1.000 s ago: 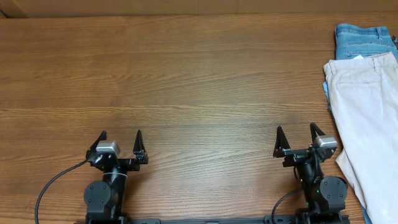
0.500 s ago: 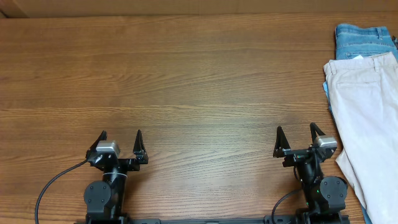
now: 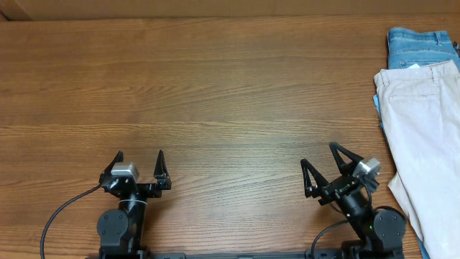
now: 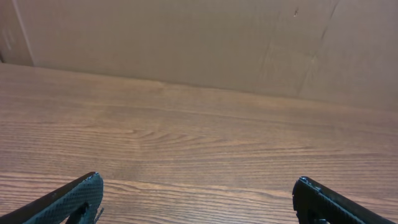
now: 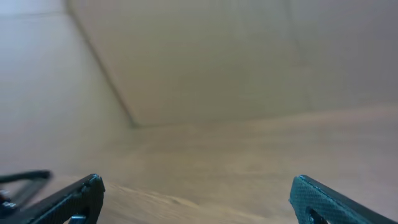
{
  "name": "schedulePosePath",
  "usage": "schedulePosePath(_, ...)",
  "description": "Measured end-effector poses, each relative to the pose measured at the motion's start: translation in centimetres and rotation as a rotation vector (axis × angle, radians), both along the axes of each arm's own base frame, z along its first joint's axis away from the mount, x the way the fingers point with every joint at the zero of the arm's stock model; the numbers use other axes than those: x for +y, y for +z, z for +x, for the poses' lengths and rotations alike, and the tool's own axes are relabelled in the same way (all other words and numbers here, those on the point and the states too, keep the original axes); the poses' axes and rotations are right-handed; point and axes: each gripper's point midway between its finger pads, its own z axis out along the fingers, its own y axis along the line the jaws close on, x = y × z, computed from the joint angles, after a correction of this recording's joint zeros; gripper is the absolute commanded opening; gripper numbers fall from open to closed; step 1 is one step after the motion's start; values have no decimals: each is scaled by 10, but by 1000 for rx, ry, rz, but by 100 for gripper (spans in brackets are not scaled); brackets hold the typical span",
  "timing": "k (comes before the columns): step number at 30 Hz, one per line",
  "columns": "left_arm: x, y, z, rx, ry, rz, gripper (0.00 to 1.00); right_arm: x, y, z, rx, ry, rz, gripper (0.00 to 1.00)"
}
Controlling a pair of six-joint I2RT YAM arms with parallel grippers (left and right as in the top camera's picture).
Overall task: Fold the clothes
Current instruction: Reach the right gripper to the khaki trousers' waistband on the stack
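Both my grippers stand spread wide and hold nothing. My left gripper [image 3: 139, 154] points straight ahead over the smooth wood-grain table [image 3: 215, 93], well to the left of my right gripper [image 3: 318, 154]. The right one is angled off to the left, and its thin black fingers [image 5: 323, 202] taper to sharp tips. Each arm sits folded low over its round black base. The khaki trousers [image 3: 424, 137] are soft pale beige cotton with a stitched waistband and a pocket seam. They lie flat just right of my right gripper, not touching it. Light-blue denim jeans [image 3: 417, 44] show from beneath them, farther ahead and right of that gripper.
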Motion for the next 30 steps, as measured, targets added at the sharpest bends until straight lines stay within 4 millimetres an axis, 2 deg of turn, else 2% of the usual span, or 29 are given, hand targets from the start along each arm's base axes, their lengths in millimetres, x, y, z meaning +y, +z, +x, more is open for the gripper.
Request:
schedulePosePath(3, 0, 0, 0, 0, 0, 0, 100, 4, 34, -11, -151, 32, 16, 100)
schedulePosePath(5, 0, 0, 0, 0, 0, 0, 100, 4, 45, -15, -197, 37, 22, 100)
schedulePosePath(10, 0, 0, 0, 0, 0, 0, 100, -3, 64, -15, -230, -13, 8, 100)
schedulePosePath(14, 0, 0, 0, 0, 0, 0, 100, -10, 108, -14, -278, -75, -34, 100)
schedulePosePath(16, 0, 0, 0, 0, 0, 0, 100, -12, 123, -7, -262, -101, -66, 100)
schedulePosePath(19, 0, 0, 0, 0, 0, 0, 100, -19, 137, 21, -168, -162, -134, 100)
schedulePosePath(22, 0, 0, 0, 0, 0, 0, 100, -30, 133, 62, -11, -235, -217, 100)
schedulePosePath(24, 0, 0, 0, 0, 0, 0, 100, -39, 121, 97, 123, -290, -294, 100)
schedulePosePath(27, 0, 0, 0, 0, 0, 0, 100, -59, 89, 148, 354, -381, -423, 100)
schedulePosePath(30, 0, 0, 0, 0, 0, 0, 100, -86, 47, 199, 586, -474, -552, 100)
